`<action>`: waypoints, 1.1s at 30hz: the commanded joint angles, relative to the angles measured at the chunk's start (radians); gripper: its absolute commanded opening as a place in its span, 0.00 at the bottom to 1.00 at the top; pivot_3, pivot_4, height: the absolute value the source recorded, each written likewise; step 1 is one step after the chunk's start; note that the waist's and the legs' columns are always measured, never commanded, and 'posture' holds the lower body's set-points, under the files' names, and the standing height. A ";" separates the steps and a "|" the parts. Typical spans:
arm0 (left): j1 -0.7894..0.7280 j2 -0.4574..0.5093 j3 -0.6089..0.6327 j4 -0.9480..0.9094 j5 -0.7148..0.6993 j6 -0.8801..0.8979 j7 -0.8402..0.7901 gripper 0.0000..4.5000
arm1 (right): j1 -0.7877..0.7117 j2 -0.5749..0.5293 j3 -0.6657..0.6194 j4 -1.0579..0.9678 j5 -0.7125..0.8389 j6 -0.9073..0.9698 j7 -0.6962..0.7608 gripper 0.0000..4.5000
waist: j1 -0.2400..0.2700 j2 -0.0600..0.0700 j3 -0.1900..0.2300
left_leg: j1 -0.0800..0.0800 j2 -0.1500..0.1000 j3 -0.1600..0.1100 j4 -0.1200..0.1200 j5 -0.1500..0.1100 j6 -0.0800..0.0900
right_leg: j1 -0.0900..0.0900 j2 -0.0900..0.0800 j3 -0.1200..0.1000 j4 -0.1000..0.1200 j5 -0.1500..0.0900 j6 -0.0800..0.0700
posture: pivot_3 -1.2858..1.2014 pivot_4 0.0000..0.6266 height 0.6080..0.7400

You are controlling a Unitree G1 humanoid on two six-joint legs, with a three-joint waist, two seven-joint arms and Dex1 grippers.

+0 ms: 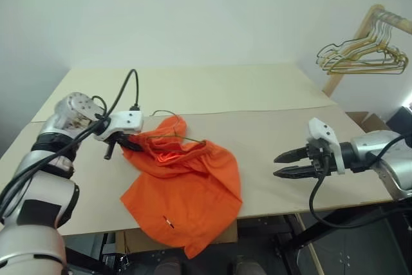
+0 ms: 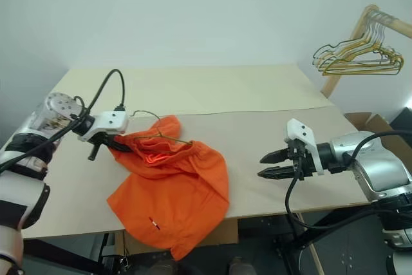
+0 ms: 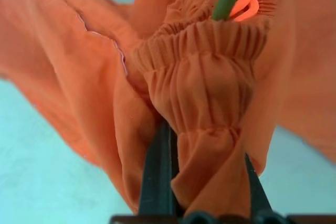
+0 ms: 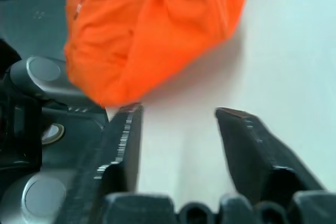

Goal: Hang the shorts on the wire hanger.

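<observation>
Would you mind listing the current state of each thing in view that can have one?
shorts: crumpled on the table, waistband pinched by the left gripper, hem hanging over the table's front edge.
wire hanger: threaded into the shorts, hook sticking out.
left gripper: shut on the shorts.
right gripper: open, empty, apart from the shorts.
bunched hangers: hanging on the rack.

Head views overlook table (image 1: 270,127); both wrist views close on shorts (image 3: 210,77).

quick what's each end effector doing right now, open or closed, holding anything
Left end effector: closed on the waistband of the shorts.
Right end effector: open, holding nothing, apart from the shorts.
</observation>
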 commanded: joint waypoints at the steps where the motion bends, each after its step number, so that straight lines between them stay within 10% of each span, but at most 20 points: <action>1: -0.032 -0.008 0.044 -0.004 0.016 -0.002 -0.003 0.00 | 0.001 -0.006 -0.069 -0.028 0.020 0.023 -0.008 0.87 | 0.002 0.000 0.000 | 0.000 0.000 0.000 0.000 0.000 0.000 | 0.000 0.000 0.000 0.000 0.000 0.000 | 0.51 0.00 1.00; 8: -0.038 -0.043 0.098 -0.037 -0.006 0.029 -0.048 0.00 | -0.126 0.073 -0.116 -0.118 0.069 0.200 -0.184 0.99 | -0.006 0.000 0.000 | 0.000 0.000 0.001 0.000 0.000 0.000 | -0.001 0.000 0.001 0.001 0.000 0.000 | 0.51 0.00 1.00; 19: -0.076 -0.103 0.147 -0.073 -0.008 0.086 -0.072 0.00 | -0.484 0.141 0.181 -0.254 0.002 0.648 -0.354 0.99 | -0.014 0.001 0.000 | -0.005 0.000 0.000 0.000 0.000 0.000 | -0.005 0.000 0.000 0.001 0.000 0.000 | 0.51 0.00 1.00; 33: -0.057 -0.121 0.154 -0.164 -0.053 0.107 -0.075 0.00 | -0.607 0.240 0.496 -0.049 -0.270 0.541 -0.356 0.86 | -0.023 0.001 0.000 | -0.009 0.000 0.001 0.000 0.000 0.000 | -0.011 0.000 0.001 0.003 0.000 0.000 | 0.51 0.00 1.00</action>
